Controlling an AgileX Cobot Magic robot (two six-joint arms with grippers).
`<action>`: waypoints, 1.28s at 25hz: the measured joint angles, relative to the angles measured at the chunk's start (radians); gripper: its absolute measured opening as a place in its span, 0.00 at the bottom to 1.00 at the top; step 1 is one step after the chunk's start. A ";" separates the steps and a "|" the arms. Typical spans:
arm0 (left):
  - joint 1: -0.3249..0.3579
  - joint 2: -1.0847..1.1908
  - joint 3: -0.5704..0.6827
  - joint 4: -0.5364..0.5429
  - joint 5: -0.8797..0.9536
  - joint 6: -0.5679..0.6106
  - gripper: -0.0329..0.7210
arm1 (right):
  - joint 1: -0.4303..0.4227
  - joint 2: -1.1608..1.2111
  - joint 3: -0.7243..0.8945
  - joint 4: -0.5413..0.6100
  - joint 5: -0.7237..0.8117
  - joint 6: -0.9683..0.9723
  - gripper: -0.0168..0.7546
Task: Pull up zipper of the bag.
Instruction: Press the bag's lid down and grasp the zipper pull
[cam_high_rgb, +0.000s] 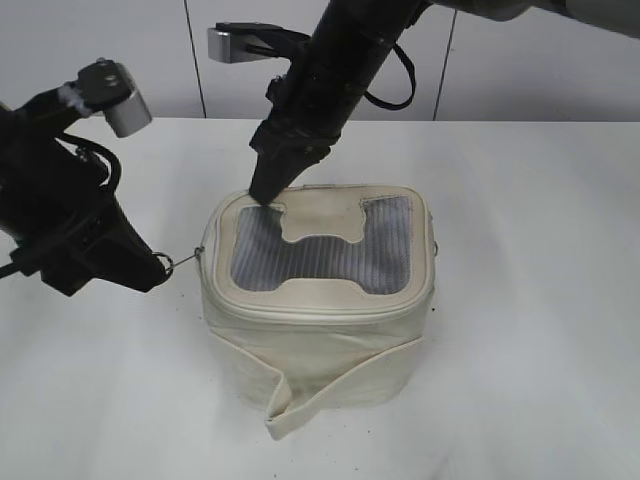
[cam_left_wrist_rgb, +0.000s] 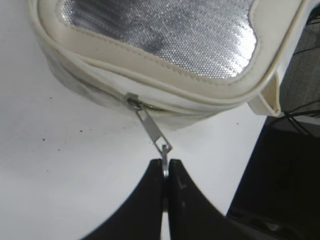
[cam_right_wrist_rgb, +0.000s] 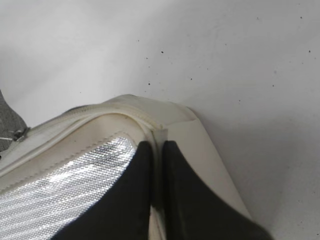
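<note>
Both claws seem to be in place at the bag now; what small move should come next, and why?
Probably the left claw should draw the zipper pull gently along the track. It is shut on the pull's ring, the pull is stretched taut from the bag, and the right claw pinches the top rim, bracing it.

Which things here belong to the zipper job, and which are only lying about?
Belong to the job:
- small boxy cream-white soft bag
- thin cream zipper with silver metal pull
- left gripper, shut on the pull's ring
- right gripper, pinching the bag's top rim

Only lying about:
- white table; nothing else
</note>
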 joint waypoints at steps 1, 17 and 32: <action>0.000 0.000 0.000 0.000 0.007 -0.015 0.04 | 0.000 0.000 0.000 0.000 0.000 0.001 0.07; -0.278 -0.016 -0.002 0.013 0.003 -0.200 0.04 | 0.000 0.000 0.000 -0.004 0.000 0.019 0.07; -0.549 0.055 -0.007 -0.121 -0.429 -0.206 0.04 | 0.000 -0.001 0.004 -0.006 0.002 0.015 0.07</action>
